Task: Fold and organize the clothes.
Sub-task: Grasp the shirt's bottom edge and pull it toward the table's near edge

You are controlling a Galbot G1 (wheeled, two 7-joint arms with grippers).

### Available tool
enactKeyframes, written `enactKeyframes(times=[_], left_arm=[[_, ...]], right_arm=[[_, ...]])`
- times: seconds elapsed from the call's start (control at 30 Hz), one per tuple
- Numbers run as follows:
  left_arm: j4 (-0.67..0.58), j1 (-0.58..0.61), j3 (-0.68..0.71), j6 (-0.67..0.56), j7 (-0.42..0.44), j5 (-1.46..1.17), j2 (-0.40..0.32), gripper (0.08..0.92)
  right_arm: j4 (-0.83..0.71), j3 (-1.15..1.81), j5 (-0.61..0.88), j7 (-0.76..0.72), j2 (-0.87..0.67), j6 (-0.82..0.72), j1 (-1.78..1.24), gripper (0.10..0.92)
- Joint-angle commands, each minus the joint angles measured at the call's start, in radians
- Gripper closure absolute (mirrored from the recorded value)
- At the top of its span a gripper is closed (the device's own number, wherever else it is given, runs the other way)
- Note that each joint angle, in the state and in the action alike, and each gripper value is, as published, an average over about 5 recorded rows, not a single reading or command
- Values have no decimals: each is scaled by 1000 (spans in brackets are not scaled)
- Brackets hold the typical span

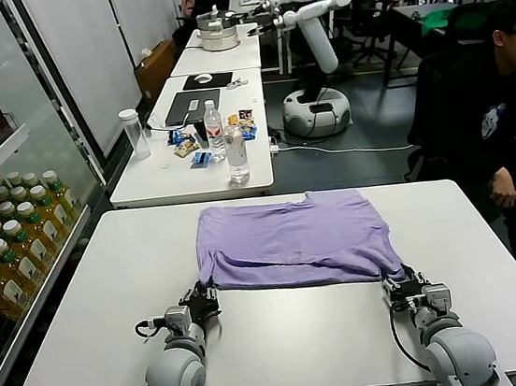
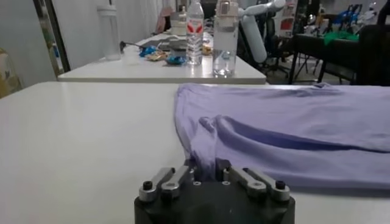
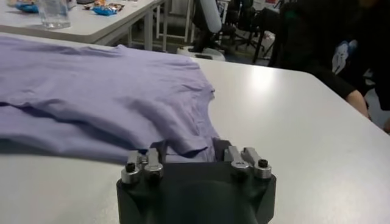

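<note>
The lavender T-shirt (image 1: 292,241) lies on the white table (image 1: 94,317), folded over on itself into a wide band. My left gripper (image 1: 200,299) is closing on its near left corner; in the left wrist view the fabric (image 2: 204,146) bunches between the jaws of the left gripper (image 2: 206,173). My right gripper (image 1: 403,285) is closing on the near right corner; in the right wrist view the shirt's edge (image 3: 183,143) lies between the jaws of the right gripper (image 3: 189,152). Both grippers sit low at the table's surface.
A second white table (image 1: 144,183) behind holds two clear bottles (image 1: 236,153), a tall cup (image 1: 135,133), snack packets and a laptop. A drinks shelf (image 1: 10,242) stands at the left. A seated person (image 1: 503,116) is at the right; another robot (image 1: 315,45) stands at the back.
</note>
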Motion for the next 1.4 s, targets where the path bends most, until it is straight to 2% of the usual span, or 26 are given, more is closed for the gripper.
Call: enactKeyframes(times=[0.03, 0.2, 0.3, 0.73, 1.0, 1.1, 1.2, 1.4], left_arm=[[-23, 11, -2, 7, 1, -33, 2, 867], [-124, 86, -16, -6, 12, -35, 12, 890], [-190, 148, -29, -9, 16, -26, 14, 890], [-438, 467, -102, -14, 14, 33, 29, 890], [-550, 611, -147, -8, 11, 67, 34, 890], [-582, 648, -157, 9, 8, 87, 36, 887], [-608, 665, -165, 22, 4, 107, 39, 841], [-635, 624, -206, 27, 1, 100, 54, 670]], right_arm=[[-2, -8, 10, 2, 0, -6, 2, 742], [54, 11, 8, -4, 1, 5, -62, 878], [113, 28, 4, -7, 2, 8, -123, 912], [390, 159, -44, -14, 25, 33, -475, 914], [513, 197, -90, -19, 54, 49, -672, 914], [550, 201, -118, -25, 59, 38, -706, 883], [573, 209, -140, -27, 57, 31, -716, 806], [619, 250, -117, -32, 38, 54, -667, 633]])
